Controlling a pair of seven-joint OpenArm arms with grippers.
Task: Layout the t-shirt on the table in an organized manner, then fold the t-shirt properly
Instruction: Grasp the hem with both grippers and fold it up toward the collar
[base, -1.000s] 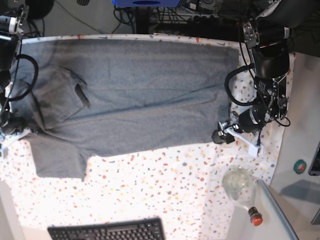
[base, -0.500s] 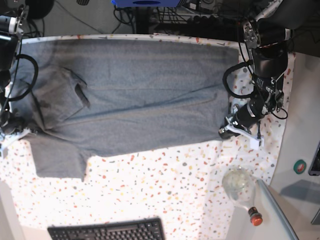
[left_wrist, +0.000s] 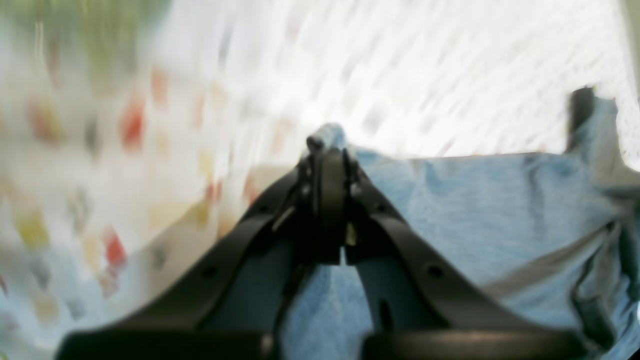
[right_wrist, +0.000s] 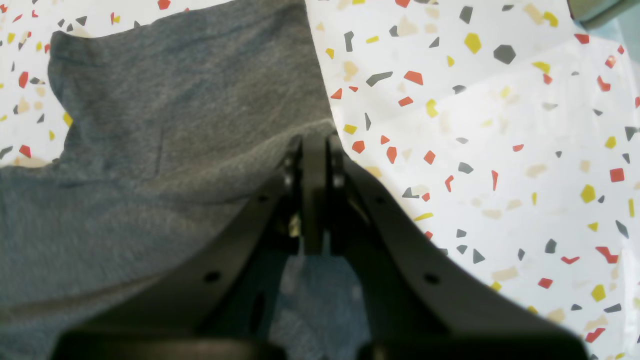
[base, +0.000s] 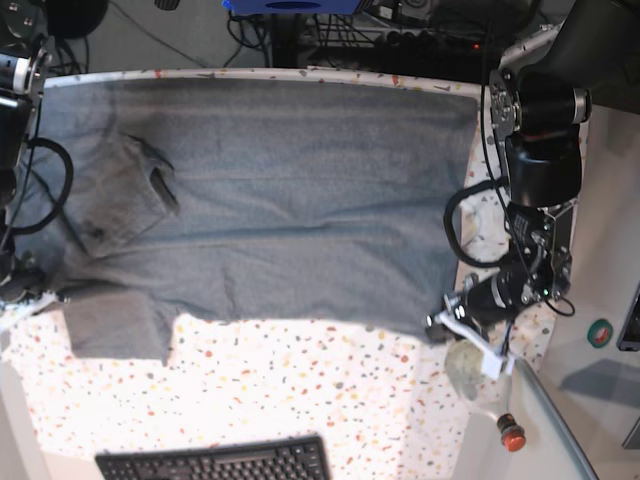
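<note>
The grey t-shirt (base: 280, 200) lies spread across the speckled table (base: 300, 400), with its collar end at the left of the base view. At the shirt's near right corner my left gripper (base: 440, 322) is shut on the hem. The blurred left wrist view shows the left gripper (left_wrist: 327, 145) pinching a bit of the t-shirt (left_wrist: 475, 210) at its tips. My right gripper (base: 48, 297) is at the left edge beside the sleeve. In the right wrist view the right gripper (right_wrist: 315, 142) is shut on the edge of the t-shirt (right_wrist: 150, 150), low over the table (right_wrist: 500, 150).
A black keyboard (base: 215, 462) lies at the table's front edge. A clear glass bottle (base: 478, 372) with a red cap (base: 511, 437) lies just in front of the left gripper. Cables and equipment crowd the back edge.
The left gripper has shut on the shirt's near right corner and drawn it toward the front edge. The sleeve end on the left has shifted forward slightly too.
</note>
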